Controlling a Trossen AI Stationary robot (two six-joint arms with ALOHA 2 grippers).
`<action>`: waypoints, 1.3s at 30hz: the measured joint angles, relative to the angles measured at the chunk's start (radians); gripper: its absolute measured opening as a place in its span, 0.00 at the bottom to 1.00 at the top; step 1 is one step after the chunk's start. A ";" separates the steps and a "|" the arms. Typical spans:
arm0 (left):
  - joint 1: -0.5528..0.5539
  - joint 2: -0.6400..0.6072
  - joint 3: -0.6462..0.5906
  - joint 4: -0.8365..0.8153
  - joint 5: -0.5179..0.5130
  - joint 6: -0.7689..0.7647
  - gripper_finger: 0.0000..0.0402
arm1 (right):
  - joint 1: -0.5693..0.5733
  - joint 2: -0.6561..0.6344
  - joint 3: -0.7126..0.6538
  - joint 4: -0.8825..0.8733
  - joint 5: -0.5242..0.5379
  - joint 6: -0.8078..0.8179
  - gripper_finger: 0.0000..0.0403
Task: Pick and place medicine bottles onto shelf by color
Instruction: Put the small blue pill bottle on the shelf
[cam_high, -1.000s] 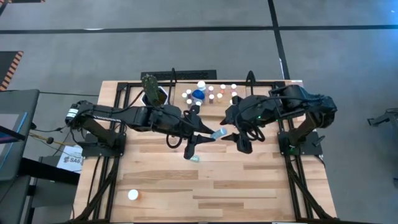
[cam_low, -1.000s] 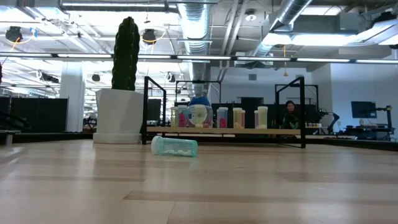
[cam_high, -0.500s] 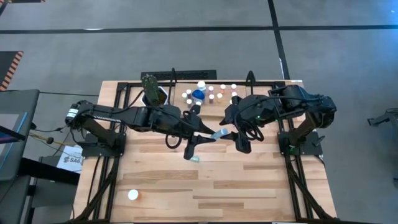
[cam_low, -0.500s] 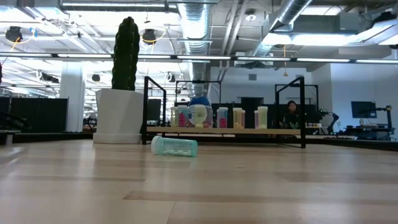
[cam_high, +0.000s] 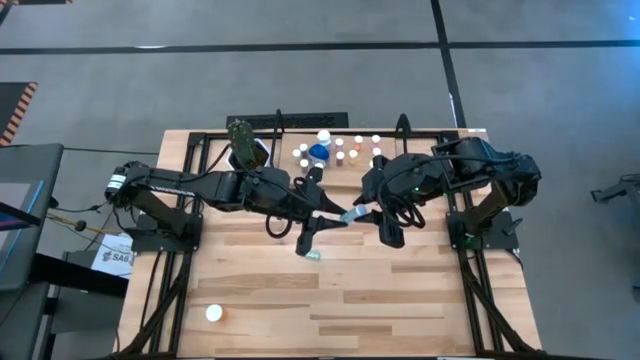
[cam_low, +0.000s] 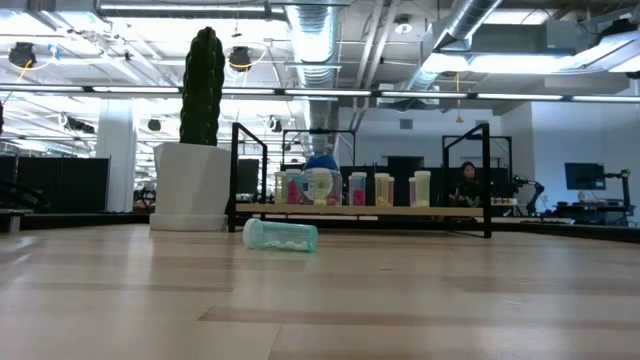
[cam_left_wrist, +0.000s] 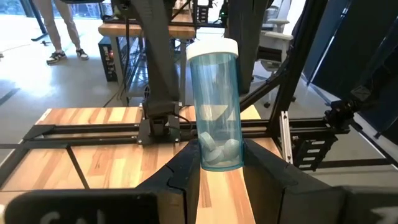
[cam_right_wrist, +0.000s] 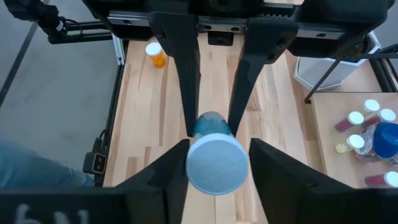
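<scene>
Neither arm's moved in the last second: your left gripper (cam_left_wrist: 221, 163) clamps the teal bottle (cam_left_wrist: 214, 106), the right gripper (cam_right_wrist: 214, 163) closing round its cap — handover's under way mid-bench.

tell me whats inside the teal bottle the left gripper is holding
Through the clear wall of the teal bottle, gripped by the left gripper, a few pale pills sit heaped at its base. The white cap hides the top. The right gripper faces that cap.
</scene>
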 joint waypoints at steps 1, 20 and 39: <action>0.000 0.000 0.000 0.000 -0.005 0.000 0.21 | 0.000 0.000 0.000 0.000 0.000 0.000 0.44; 0.000 0.001 0.000 0.010 -0.131 -0.025 0.56 | -0.071 -0.025 0.002 -0.088 0.003 0.039 0.32; 0.033 -0.030 0.001 -0.126 -0.241 -0.132 0.63 | -0.360 -0.148 -0.416 -0.055 0.106 -0.060 0.32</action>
